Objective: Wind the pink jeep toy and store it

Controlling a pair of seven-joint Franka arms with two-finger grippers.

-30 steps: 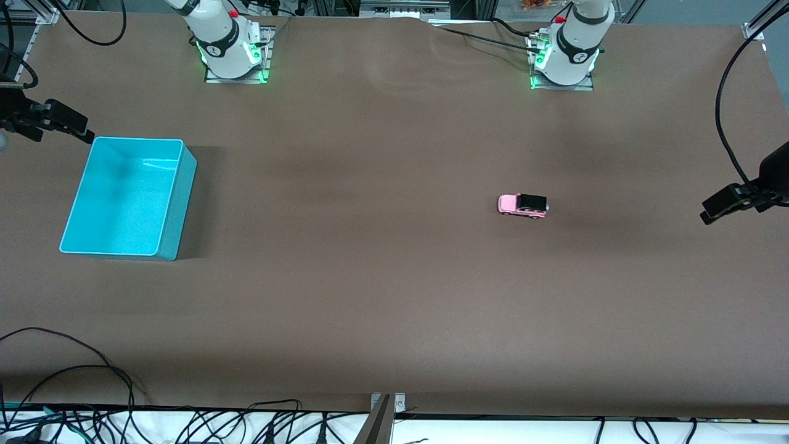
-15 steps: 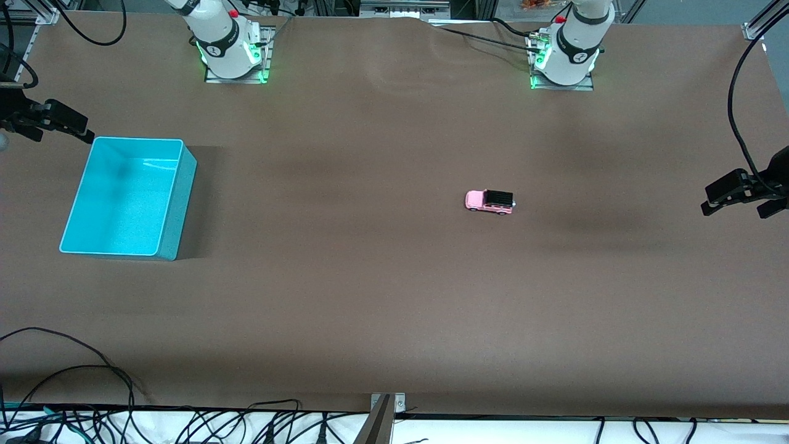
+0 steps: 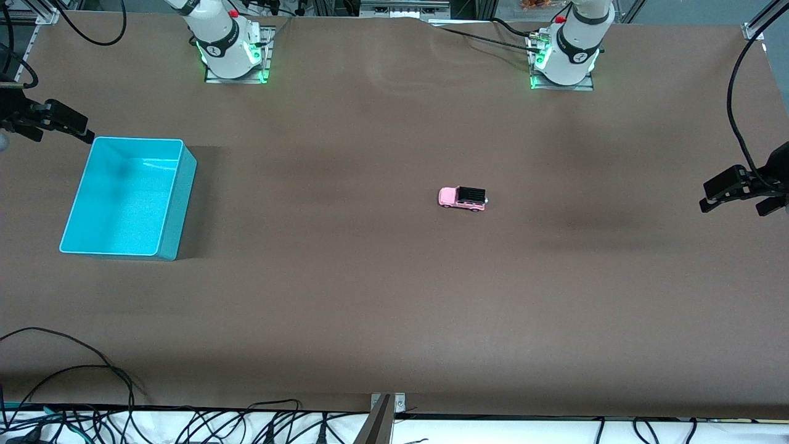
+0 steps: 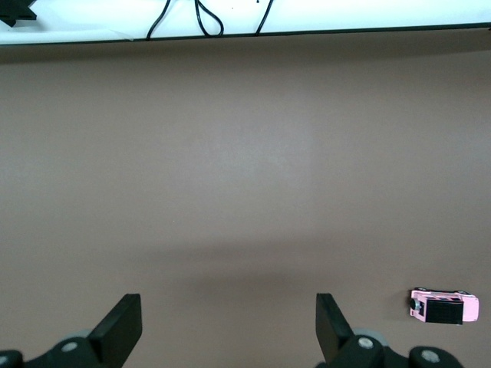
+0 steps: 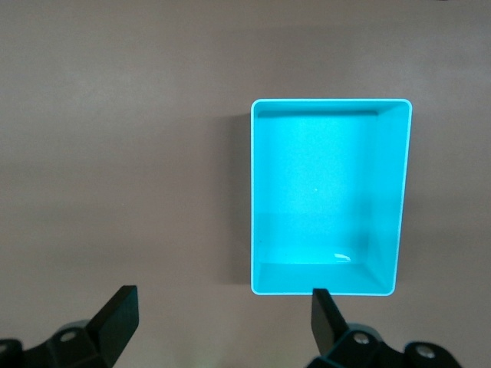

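The pink jeep toy [image 3: 462,198] stood on its wheels on the bare brown surface [image 3: 394,308] near the middle, somewhat toward the left arm's end, well apart from both end effectors. It appeared small, light and rigid, likely hard plastic or metal, and free-rolling, so it would probably skate away if nudged; the soundest hold was judged to be across its flat sides, below the black roof. The turquoise bin [image 3: 175,203] sat open-topped toward the right arm's end and held nothing visible. The left end effector [image 3: 743,191] hung at its arm's end of the surface, fingers spread wide and holding nothing. The right end effector [image 3: 46,120] hovered just beside the bin's rim, likewise wide open and unladen.
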